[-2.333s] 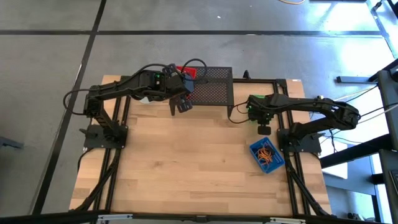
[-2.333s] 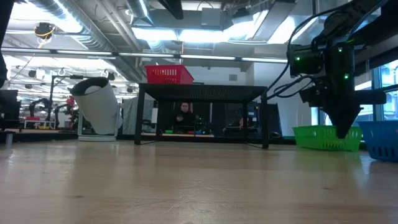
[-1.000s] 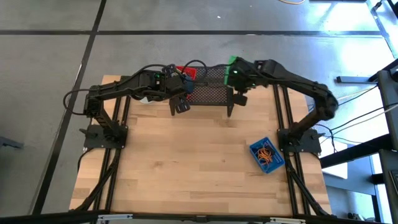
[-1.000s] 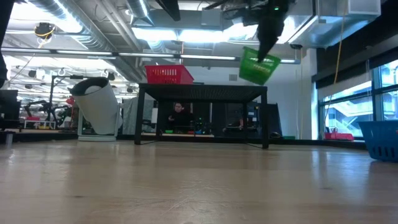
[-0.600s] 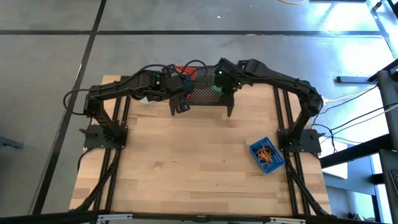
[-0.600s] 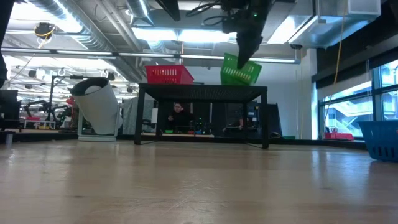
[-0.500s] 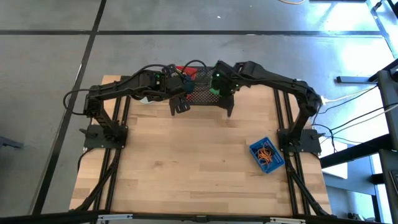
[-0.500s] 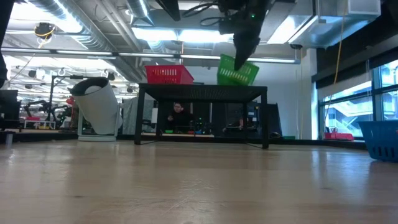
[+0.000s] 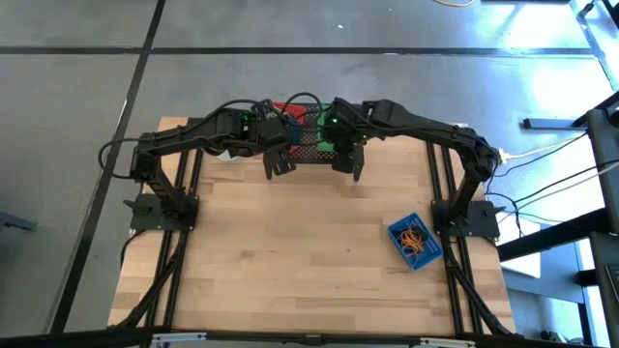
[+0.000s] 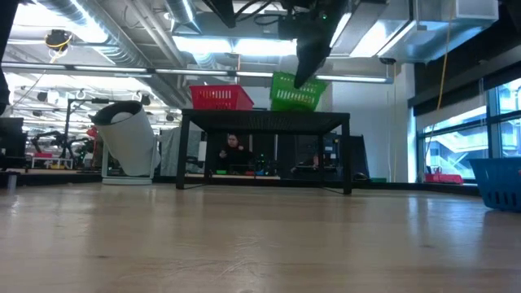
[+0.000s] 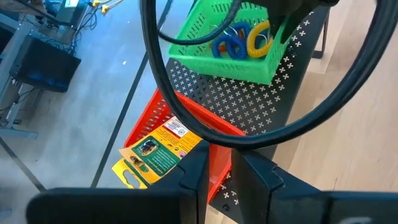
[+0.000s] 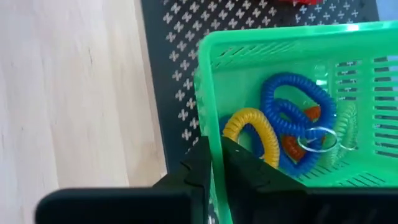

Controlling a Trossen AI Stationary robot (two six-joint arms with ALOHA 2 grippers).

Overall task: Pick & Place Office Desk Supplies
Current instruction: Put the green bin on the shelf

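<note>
In the high view, the right arm covers most of the green bin (image 9: 326,132) on the black perforated shelf (image 9: 308,152), hiding its coiled loops (image 12: 292,118). The yellow printed packets (image 11: 157,154) are partly hidden behind the left gripper (image 11: 225,168) fingers. The blue bin (image 10: 498,183) is cut off at the low view's edge.

Both arms are crowding the black perforated metal shelf (image 9: 324,147) at the far edge, where the red plastic bin (image 10: 220,98) and green plastic bin (image 10: 295,92) are sitting close together. The wooden surface (image 9: 290,251) is lying open, except for the blue plastic bin (image 9: 415,241) occupying its right side and the white holder beneath the left arm.

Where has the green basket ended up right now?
The green basket sits on the black perforated shelf at the table's far edge, just right of the red basket in the low view, with the right gripper straddling its rim.
</note>
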